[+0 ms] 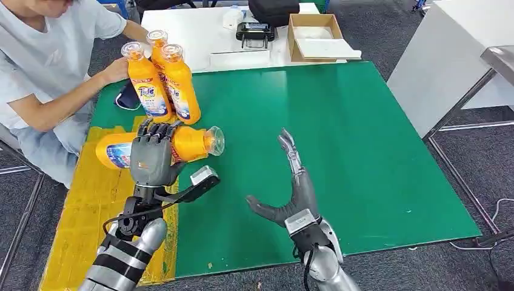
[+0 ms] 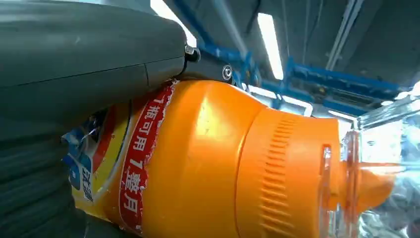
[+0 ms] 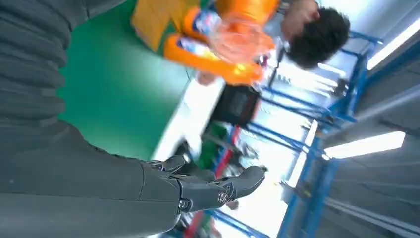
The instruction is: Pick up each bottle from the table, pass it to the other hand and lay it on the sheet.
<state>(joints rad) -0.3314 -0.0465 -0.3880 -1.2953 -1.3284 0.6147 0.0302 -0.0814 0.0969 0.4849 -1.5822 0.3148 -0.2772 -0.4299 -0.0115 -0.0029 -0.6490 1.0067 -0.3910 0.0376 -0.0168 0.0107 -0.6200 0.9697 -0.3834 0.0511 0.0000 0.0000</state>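
Observation:
My left hand (image 1: pixel 151 156) grips an orange detergent bottle (image 1: pixel 189 143) held on its side above the table's left part, its clear cap pointing right toward my other hand. Close up, the same bottle (image 2: pixel 213 163) shows its red label band and ribbed orange neck under my left hand (image 2: pixel 74 64). My right hand (image 1: pixel 292 188) is open, palm turned toward the bottle, fingers spread, a short way to its right. My right hand (image 3: pixel 198 188) holds nothing. Three more orange bottles (image 1: pixel 162 79) stand upright at the back left. A yellow sheet (image 1: pixel 91 206) lies along the table's left edge.
A person (image 1: pixel 48 60) sits at the left, one hand on the standing bottles. The green mat (image 1: pixel 339 151) covers the table. Behind it a white table carries a cardboard box (image 1: pixel 315 36) and a black device (image 1: pixel 253 33). A white cabinet (image 1: pixel 448 60) stands at the right.

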